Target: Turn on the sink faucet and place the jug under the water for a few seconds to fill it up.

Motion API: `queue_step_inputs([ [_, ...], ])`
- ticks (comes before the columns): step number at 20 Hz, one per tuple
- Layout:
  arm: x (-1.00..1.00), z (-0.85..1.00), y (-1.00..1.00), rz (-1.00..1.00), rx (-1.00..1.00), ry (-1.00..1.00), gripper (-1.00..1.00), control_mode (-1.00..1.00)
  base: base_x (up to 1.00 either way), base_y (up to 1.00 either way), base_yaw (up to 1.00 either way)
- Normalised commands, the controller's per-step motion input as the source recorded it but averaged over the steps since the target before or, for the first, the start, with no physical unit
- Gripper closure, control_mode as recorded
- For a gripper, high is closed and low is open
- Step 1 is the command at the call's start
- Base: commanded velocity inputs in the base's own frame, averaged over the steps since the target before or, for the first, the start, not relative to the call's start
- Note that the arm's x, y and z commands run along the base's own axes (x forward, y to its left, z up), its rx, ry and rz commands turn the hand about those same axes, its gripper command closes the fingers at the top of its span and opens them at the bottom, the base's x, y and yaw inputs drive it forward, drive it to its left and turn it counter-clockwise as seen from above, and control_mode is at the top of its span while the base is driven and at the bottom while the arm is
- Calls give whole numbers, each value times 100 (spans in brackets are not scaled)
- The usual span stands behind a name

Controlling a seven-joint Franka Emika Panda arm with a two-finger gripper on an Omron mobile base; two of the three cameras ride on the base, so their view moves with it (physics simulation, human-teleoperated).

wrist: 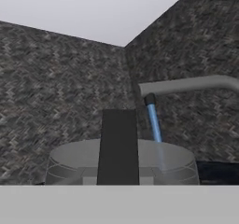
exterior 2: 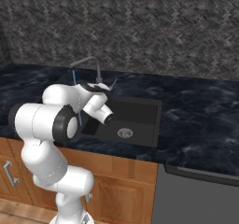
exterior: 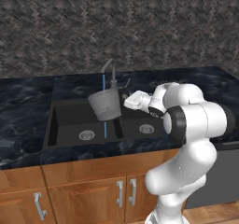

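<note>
A simulated kitchen, seen across a dark marbled tabletop point(exterior: 23, 101) backed by a grey herringbone wall point(exterior: 116, 22). At the left of the left base view lies the black sink point(exterior: 65, 120), its left drain point(exterior: 87, 135) showing on the basin floor. Above that basin hangs the jug point(exterior: 105, 104), translucent grey and tilted a little, clear of the bottom. The water point(exterior: 103, 82), a thin blue line, drops from the spout tip of the sink faucet point(exterior: 112, 76) into the jug's open mouth and shows again below the jug as a blue streak running to the basin floor; whether it passes through the jug or behind it cannot be told from here.

To the right, the gripper point(exterior: 124, 99) meets the jug's rim on its right side, the fingers closed on the jug wall, though the white hand and the jug hide most of them. The second drain point(exterior: 146, 128) sits in the right basin, clear of the arm. Wooden cabinet doors point(exterior: 84, 195) run beneath.

From the right base view the arm's white links cover the jug almost wholly; only a sliver of the stream point(exterior 2: 73, 76) and the faucet's arched spout point(exterior 2: 88, 62) clear them.

In the hand view one dark finger point(wrist: 118, 146) stands against the jug's near wall, the rim point(wrist: 70, 149) curving away either side, and the stream point(wrist: 154, 122) enters the vessel right of it. The jug's lower part is cut off.
</note>
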Motion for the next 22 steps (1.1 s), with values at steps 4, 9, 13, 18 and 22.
queue_step_inputs([
  [4,3,0,0,0,5,-7,100,-100,0,0,0],
  [9,6,0,0,0,0,-1,100,-100,0,0,0],
  [13,14,0,0,0,0,0,100,-100,0,0,0],
  [18,21,0,0,0,0,0,100,-100,0,0,0],
  [22,25,0,3,-1,0,0,100,-100,0,0,0],
])
